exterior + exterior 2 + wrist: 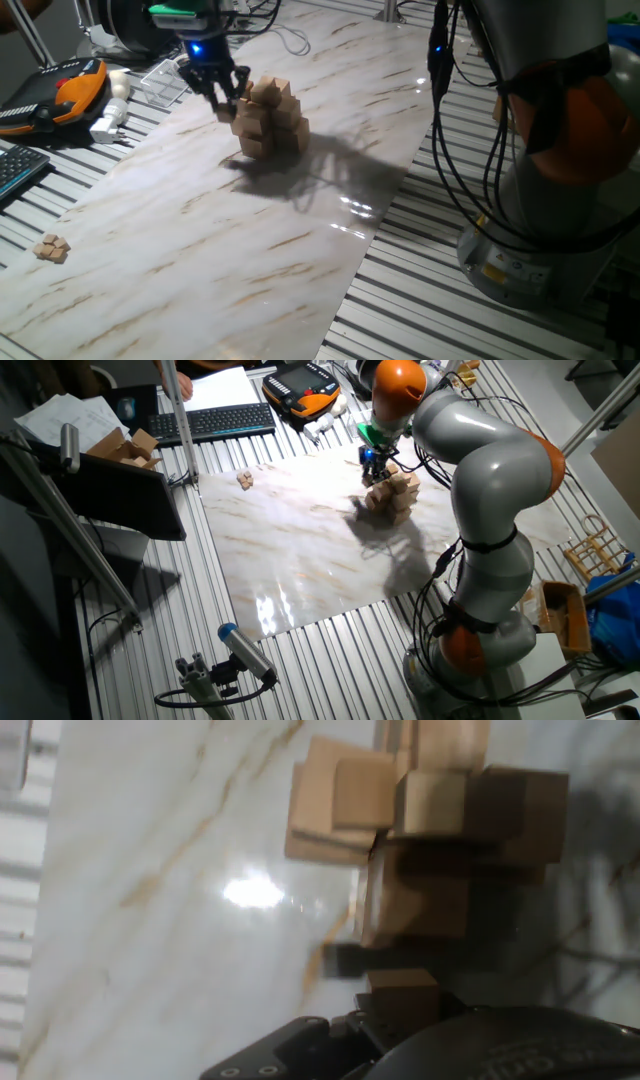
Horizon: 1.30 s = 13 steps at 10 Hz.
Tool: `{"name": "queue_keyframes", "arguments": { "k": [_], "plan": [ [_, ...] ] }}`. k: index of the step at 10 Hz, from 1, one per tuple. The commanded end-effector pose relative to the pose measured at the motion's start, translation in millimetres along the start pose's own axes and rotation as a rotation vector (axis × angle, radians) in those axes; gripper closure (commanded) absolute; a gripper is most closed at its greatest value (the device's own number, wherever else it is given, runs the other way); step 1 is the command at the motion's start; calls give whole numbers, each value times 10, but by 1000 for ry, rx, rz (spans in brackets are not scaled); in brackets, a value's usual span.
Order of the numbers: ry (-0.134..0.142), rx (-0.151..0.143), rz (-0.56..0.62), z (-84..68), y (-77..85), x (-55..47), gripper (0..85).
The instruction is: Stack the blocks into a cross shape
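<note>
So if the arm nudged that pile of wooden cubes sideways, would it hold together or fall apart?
Probably fall apart. The cross shape looks like loose cubes stacked in tiers with nothing visibly joining them, so upper pieces would likely topple. The marble-look board is glossy, so the bottom cubes might slide rather than grip. The gripper is close against the stack, so even a small bump seems risky.

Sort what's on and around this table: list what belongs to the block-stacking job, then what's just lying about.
Belongs to the job:
- cross shape, the stacked wooden cubes
- spare blocks near the marble board's edge
- gripper at the stack's side

Just lying about:
- keyboard
- orange-and-black pendant
- white adapter
- papers
</note>
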<state>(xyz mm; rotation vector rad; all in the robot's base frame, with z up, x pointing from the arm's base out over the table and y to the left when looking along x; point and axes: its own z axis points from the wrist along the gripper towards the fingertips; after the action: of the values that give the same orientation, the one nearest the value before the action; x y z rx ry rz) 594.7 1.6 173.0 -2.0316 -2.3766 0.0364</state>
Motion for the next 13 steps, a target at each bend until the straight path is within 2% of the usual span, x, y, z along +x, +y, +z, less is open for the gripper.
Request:
{"name": "queue_keyframes", "arguments": {
  "k": [1, 3, 6, 7, 8, 11, 13],
  "plan": [
    [0, -5, 84, 2, -53, -330, 850],
    [6, -4, 87, 5, -45, -404, 850],
    [15, 4, 82, 50, -41, -422, 850],
    [18, 16, 55, 62, -41, -414, 850],
    [4, 27, 30, 74, -28, -390, 850],
    [11, 12, 27, 129, -73, -484, 850],
    [19, 11, 31, 150, -86, -511, 850]
  ]
}}
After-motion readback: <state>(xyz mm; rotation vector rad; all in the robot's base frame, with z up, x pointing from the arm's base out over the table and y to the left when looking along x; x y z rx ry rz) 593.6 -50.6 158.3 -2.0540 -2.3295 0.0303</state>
